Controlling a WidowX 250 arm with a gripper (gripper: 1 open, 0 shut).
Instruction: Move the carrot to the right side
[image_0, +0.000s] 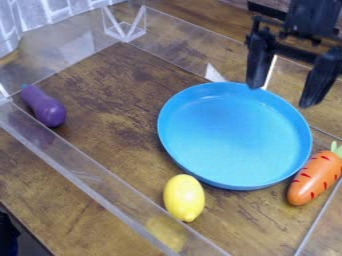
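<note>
The carrot (315, 175) is plump and orange with dark grooves and a green top. It lies on the wooden table at the right edge of the view, just off the rim of the blue plate (187, 150). My gripper (289, 78) hangs open above the plate's far right rim, up and left of the carrot and well apart from it. Both black fingers (258, 62) point down with nothing between them.
A yellow lemon (185, 196) sits near the front wall, in front of the plate. A purple eggplant (42, 105) rests at the left. Clear acrylic walls (80, 165) border the wooden table along the front left and the back.
</note>
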